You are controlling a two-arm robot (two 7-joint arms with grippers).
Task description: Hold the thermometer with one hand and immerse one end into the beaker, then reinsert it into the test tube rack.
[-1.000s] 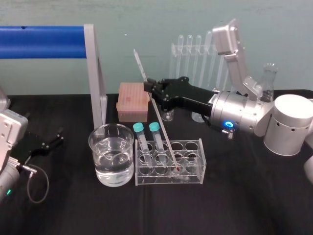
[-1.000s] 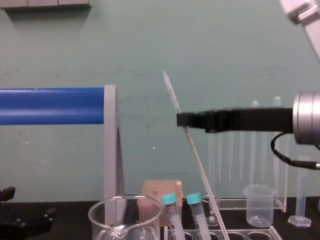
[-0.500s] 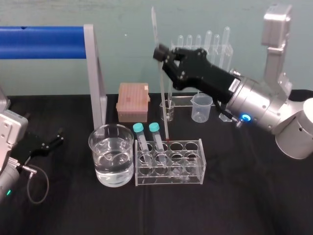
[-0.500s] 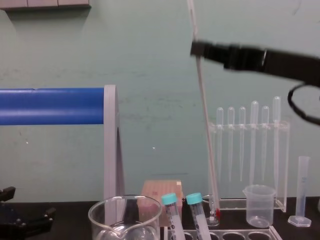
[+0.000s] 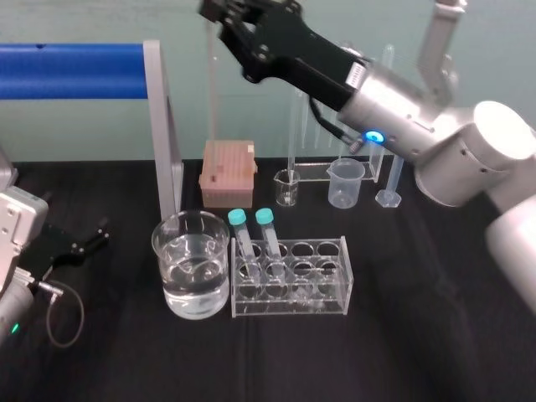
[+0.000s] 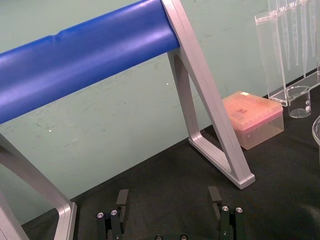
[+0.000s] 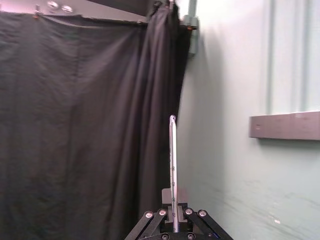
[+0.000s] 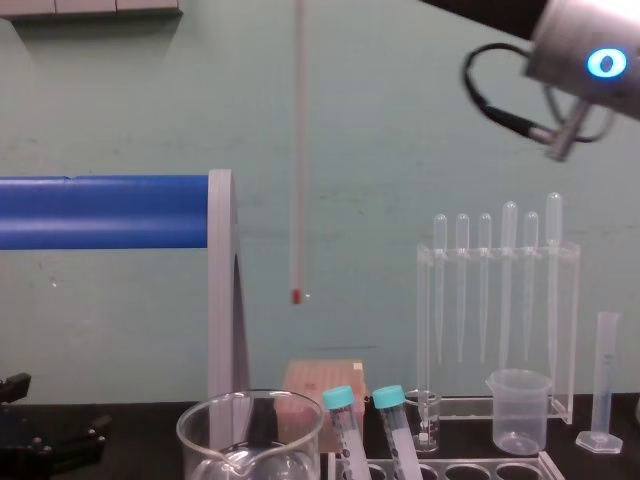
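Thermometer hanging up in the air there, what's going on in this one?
The right gripper holds the thermometer upright by its upper part. Its red tip hangs well above the beaker of clear liquid and is not yet dipped. The test tube rack beside the beaker holds two teal-capped tubes. The left gripper rests open on the table at the left.

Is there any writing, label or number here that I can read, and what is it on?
None: no legible word, brand or number on anything in these views.
Thermometer: small dark scale marks, but the numbers are too small to read.
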